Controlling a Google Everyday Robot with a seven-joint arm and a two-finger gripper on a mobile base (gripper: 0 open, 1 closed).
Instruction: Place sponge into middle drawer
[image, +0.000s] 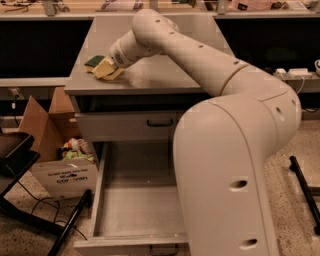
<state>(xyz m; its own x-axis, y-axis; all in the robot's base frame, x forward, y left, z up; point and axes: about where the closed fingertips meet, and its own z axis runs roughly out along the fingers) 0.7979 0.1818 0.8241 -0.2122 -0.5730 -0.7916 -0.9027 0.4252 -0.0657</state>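
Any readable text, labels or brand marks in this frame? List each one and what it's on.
White label on the cardboard box: two lines of dark print, too blurred to read.
Nothing else: no print shows on the middle drawer, the sponge or the gripper, which is at the sponge on the cabinet top.

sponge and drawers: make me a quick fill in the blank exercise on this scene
1. The sponge lies on the ___ of the cabinet, not in a drawer.
2. The gripper is at the ___, over the cabinet's left part.
3. The middle drawer is pulled ___.
4. The drawer front one tier higher is ___.
Missing words: top; sponge; open; shut.
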